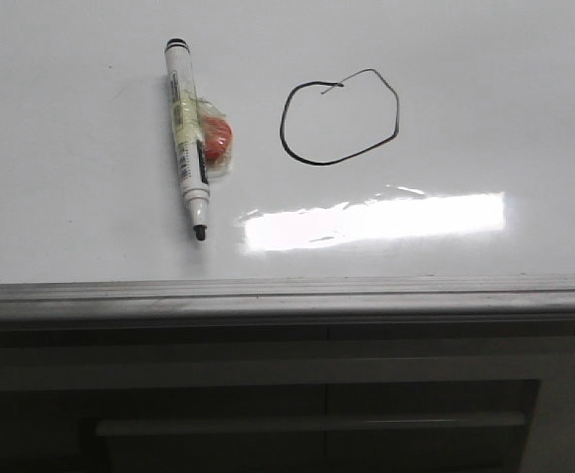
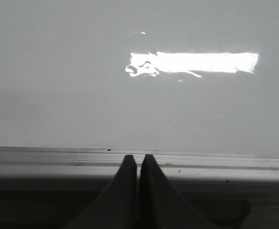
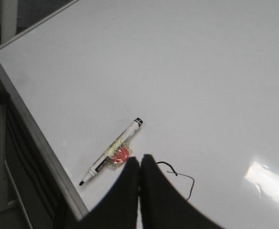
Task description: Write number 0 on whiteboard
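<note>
The number 0 [image 1: 340, 118] is a thin black lopsided loop drawn on the whiteboard [image 1: 484, 89]. A white marker [image 1: 187, 133] with a black tip, uncapped, lies on the board left of the loop, a red blob taped to its side. No gripper shows in the front view. In the right wrist view my right gripper [image 3: 139, 160] is shut and empty above the board, with the marker [image 3: 112, 151] beside it and part of the loop [image 3: 177, 174] showing past its fingers. My left gripper [image 2: 138, 156] is shut and empty over the board's grey edge strip [image 2: 216, 164].
A bright rectangular glare [image 1: 376, 221] lies on the board near its front edge strip [image 1: 287, 296]. Below the strip is a dark grey panel with a long bar handle [image 1: 307, 425]. The board's corner and frame [image 3: 15, 95] show in the right wrist view.
</note>
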Available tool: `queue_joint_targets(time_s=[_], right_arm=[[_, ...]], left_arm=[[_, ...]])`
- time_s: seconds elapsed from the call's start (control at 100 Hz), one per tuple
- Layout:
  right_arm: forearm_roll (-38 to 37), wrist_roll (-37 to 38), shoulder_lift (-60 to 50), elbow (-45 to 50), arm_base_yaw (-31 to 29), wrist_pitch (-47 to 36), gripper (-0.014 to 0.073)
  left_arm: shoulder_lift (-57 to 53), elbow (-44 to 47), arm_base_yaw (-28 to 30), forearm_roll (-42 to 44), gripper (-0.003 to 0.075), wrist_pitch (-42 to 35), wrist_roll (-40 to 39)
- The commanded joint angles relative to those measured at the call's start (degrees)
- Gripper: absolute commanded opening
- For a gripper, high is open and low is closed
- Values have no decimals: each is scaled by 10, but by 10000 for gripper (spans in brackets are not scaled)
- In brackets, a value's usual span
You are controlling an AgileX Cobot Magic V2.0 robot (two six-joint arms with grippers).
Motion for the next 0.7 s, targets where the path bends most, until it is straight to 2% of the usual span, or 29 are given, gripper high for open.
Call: queue_joint_targets(time_s=[0.0,0.16,0.26,0.36,0.45,0.6,0.69], right_arm=[[-19,-2,2,-13,0,-34,-47],[-19,-2,2,-12,0,-30,-47],[-29,-2,1,-7,0,39,-47],[-29,-2,1,17,-25,37,-47],[-8,2,-2,50,-91,-41,-47],[101,-40,-3,136,-239,-251,-47],[164,-64,-3,205,-312,-337,-47]], left_arm=[[-16,18,2,-7,-20,-17,-1],[-16,18,2,-7,-20,-17,-1],[-16,18,2,-7,-20,-17,-1],[-16,18,2,-7,-20,-17,-1],[-16,18,2,-7,-20,-17,-1],[-16,18,2,-7,-20,-17,-1],[-16,18,2,-7,-20,-17,-1]])
